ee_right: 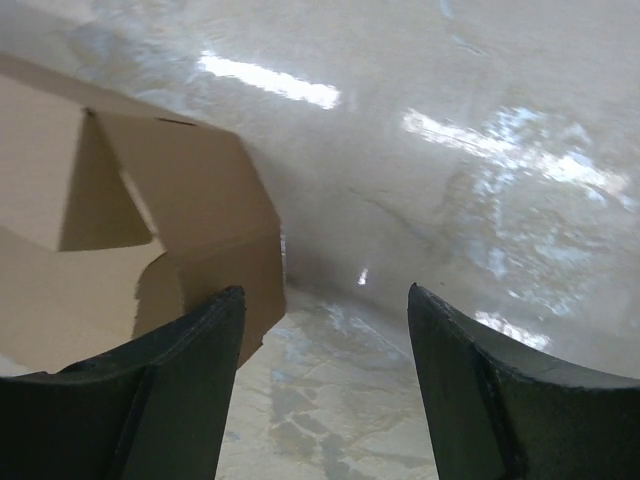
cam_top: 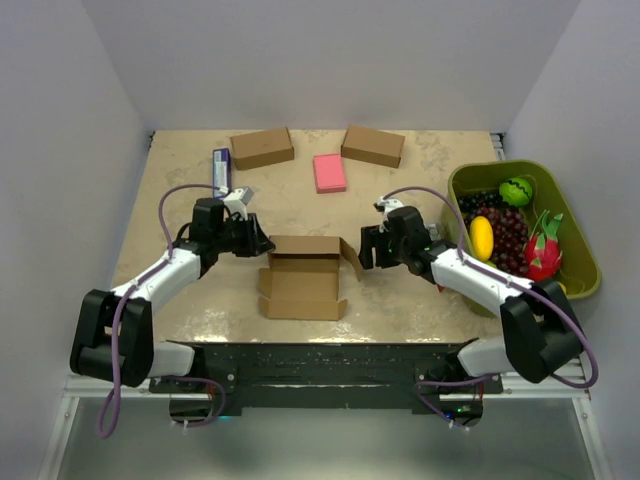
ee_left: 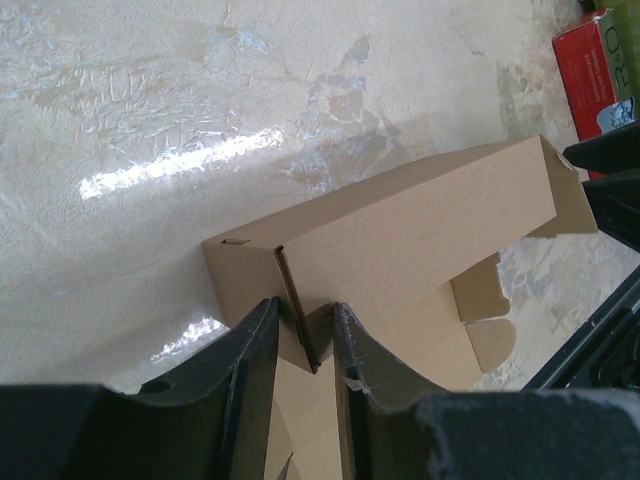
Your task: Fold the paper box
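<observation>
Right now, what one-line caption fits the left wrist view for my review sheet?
Left gripper pinching a raised cardboard wall of the partly folded paper box on the glossy table.

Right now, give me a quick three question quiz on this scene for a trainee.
1. True or false: the right gripper is shut on the paper box.
2. What lies between the two small brown boxes at the far edge? A) pink pad B) scissors C) mug
3. Fill in: the ___ gripper pinches an end wall of the paper box.

Key: 1 false, it stands open beside the box's end flap. 2 A. 3 left gripper.
</observation>
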`<state>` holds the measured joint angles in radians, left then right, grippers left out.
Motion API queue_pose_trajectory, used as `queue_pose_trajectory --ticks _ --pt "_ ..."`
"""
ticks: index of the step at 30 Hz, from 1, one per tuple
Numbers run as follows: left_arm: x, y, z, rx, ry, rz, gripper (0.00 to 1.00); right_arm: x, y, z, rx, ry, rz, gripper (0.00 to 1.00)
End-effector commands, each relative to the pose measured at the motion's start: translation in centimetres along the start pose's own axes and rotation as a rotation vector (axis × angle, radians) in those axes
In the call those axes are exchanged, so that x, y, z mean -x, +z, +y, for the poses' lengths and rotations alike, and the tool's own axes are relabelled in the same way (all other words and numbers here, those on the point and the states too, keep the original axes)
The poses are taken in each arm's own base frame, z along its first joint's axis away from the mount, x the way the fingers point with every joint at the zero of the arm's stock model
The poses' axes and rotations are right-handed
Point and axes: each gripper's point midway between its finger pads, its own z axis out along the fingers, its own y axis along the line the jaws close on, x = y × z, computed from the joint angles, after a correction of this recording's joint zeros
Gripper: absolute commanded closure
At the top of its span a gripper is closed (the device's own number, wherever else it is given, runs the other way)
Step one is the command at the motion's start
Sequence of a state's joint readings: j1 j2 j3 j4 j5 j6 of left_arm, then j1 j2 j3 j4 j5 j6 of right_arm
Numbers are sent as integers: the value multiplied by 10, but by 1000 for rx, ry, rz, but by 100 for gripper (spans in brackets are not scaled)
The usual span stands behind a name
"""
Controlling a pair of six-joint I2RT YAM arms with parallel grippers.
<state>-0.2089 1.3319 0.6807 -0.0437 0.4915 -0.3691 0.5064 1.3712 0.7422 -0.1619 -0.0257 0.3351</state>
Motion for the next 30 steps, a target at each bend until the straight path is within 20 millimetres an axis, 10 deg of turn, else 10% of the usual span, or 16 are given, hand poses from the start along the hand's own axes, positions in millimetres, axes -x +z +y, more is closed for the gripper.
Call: queue_pose_trajectory --ticks 1,10,30 --pt "-5 1 4 5 22 36 69 21 4 39 220 -116 -77 31" --pt "-5 1 3 -2 27 35 69 15 17 83 383 -267 -73 32" --pt "-11 5 4 -10 21 73 70 2 11 117 477 -417 -143 19"
